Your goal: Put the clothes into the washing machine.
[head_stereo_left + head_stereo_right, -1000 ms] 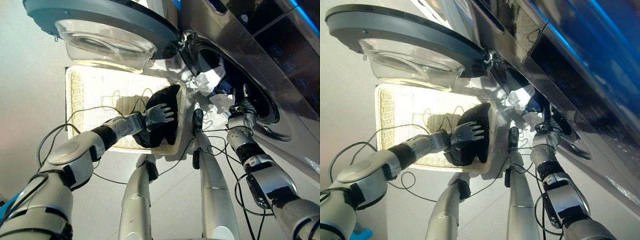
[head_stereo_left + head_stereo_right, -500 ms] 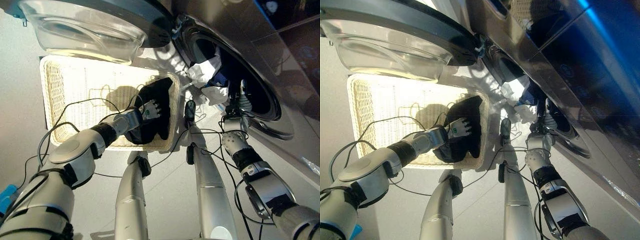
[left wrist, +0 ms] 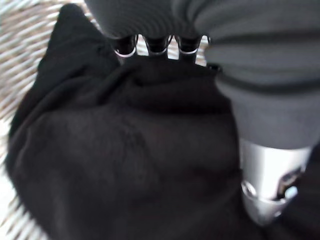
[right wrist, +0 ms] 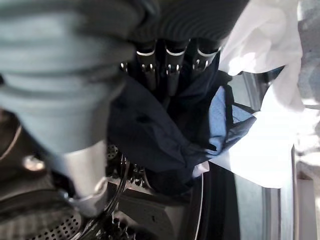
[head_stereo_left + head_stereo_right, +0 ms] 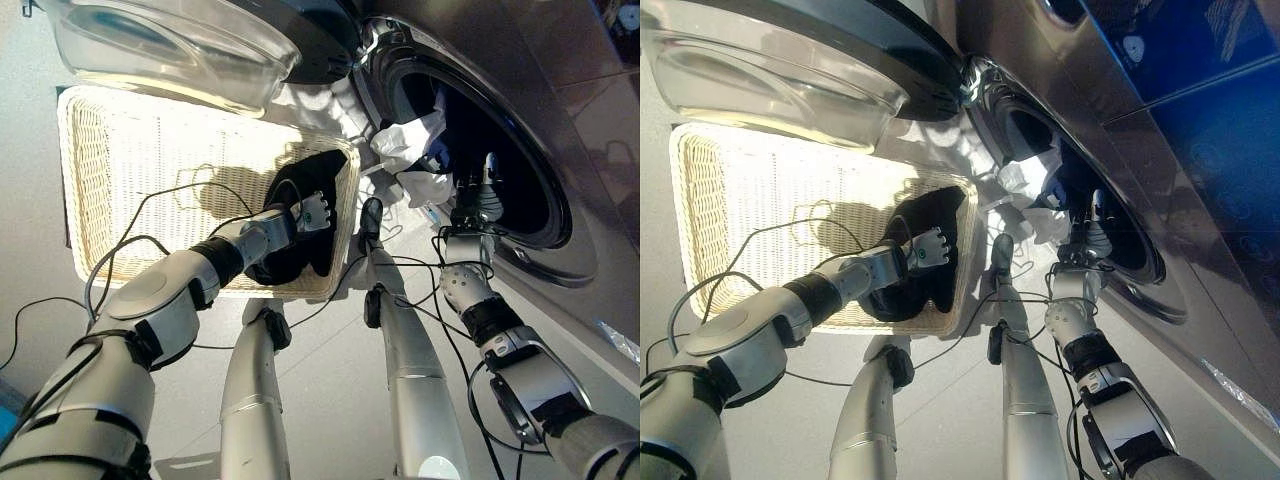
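On the floor before the robot stands the washing machine [image 5: 560, 130], its round door [image 5: 190, 45] swung open above the wicker basket [image 5: 120, 160]. White cloth [image 5: 405, 140] and a dark blue garment [image 4: 160, 140] hang out over the lower rim of the drum opening. In the basket's near corner, beside the machine, lies a black garment [image 3: 120, 160]. The left hand [image 5: 312, 212] rests on this black garment, fingers [image 3: 152, 45] spread on the cloth, not yet grasping it. The right hand [image 5: 480, 200] is at the drum opening, its fingers [image 4: 170, 70] pressed into the dark blue garment; they do not clasp it yet.
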You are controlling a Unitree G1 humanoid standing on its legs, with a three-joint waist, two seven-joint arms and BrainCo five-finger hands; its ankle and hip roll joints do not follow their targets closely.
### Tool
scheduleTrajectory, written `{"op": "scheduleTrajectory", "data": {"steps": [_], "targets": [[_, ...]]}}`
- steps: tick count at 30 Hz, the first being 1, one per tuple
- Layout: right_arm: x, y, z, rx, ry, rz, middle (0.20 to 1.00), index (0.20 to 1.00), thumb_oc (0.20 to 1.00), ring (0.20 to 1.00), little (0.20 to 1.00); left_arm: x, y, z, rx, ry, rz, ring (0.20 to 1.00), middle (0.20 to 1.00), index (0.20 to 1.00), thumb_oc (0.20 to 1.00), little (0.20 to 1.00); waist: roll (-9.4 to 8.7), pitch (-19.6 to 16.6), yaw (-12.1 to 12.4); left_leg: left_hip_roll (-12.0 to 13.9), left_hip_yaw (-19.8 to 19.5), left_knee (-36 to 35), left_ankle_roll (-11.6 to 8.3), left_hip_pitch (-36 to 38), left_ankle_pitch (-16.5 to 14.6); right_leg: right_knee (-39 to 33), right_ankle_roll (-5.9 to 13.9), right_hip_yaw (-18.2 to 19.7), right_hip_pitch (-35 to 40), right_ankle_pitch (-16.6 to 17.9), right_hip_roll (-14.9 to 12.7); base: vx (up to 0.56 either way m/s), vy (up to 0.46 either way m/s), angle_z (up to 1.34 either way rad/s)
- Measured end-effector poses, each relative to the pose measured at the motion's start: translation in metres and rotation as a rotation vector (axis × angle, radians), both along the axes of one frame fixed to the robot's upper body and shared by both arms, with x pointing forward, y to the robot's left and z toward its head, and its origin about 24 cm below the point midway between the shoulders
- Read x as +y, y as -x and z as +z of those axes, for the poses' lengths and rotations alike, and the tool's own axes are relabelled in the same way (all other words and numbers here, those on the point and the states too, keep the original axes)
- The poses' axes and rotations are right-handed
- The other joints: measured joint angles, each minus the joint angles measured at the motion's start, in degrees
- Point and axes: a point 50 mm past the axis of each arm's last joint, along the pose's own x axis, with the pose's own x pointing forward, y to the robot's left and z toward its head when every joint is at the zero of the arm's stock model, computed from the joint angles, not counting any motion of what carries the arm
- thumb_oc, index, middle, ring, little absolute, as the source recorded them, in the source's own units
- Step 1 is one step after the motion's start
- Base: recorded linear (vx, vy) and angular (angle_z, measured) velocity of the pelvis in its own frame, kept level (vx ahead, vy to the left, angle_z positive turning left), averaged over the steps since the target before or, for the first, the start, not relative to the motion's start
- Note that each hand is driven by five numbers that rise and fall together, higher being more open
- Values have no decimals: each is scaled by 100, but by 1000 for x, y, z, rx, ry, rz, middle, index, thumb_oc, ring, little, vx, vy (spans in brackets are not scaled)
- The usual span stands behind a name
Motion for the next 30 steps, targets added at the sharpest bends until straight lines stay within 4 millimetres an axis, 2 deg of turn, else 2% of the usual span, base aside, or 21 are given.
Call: {"op": "scheduleTrajectory", "data": {"steps": [4, 10, 17, 21, 24, 26, 30], "targets": [[1, 0, 2, -15, -21, 3, 1000, 1000, 1000, 1000, 1000, -5, 0, -1, 20, -18, 36, 200, 200, 200, 200, 200, 0, 0, 0, 17, -20, 46, -12, -32, -9, 3, 0, -5, -3, 0, 9, 0, 0, 0], [2, 1, 6, -38, -18, 14, 1000, 1000, 1000, 1000, 1000, -1, -2, 0, 30, -18, 56, 200, 200, 200, 200, 200, 0, 0, -2, 46, -74, 105, -11, -61, -7, 20, -9, -75, 14, 5, 20, 0, 0, 0], [1, 1, 0, -27, -52, 18, 1000, 1000, 1000, 1000, 1000, 25, -7, -7, 51, -37, 139, 200, 200, 200, 200, 200, -1, 1, 16, 34, -87, 92, -7, 272, -1, 20, -34, -123, 361, 1, 3, 0, 0, 0], [0, 2, -2, -17, -52, 14, 1000, 1000, 1000, 1000, 1000, 38, -6, -8, 57, 0, 108, 200, 200, 200, 200, 200, -2, 2, 20, 13, -89, 93, -2, 419, 1, 26, -37, -132, 503, 2, -23, -2, 13, 1], [-1, 5, -7, 13, -6, -8, 1000, 1000, 1000, 1000, 1000, 51, -5, 1, 67, 130, 74, 200, 200, 200, 200, 200, -7, 6, 100, -2, -87, 97, 2, 634, 0, 34, -37, -131, 711, 2, -39, 0, 52, 1], [-3, 7, -10, 39, 36, -25, 1000, 1000, 1000, 1000, 1000, 53, -4, 5, 67, 235, 63, 200, 200, 200, 200, 200, -9, 7, 155, -1, -77, 85, 3, 747, -1, 34, -41, -128, 824, -1, -38, 0, 0, 0], [4, 11, -13, 78, 162, 3, 1000, 1000, 1000, 1000, 1000, 69, -3, 21, 27, 639, 81, 200, 200, 200, 200, 200, -13, 9, 169, -24, -88, 69, 13, 963, 7, 44, -13, -145, 1039, -28, -65, 6, 38, 3]]}}
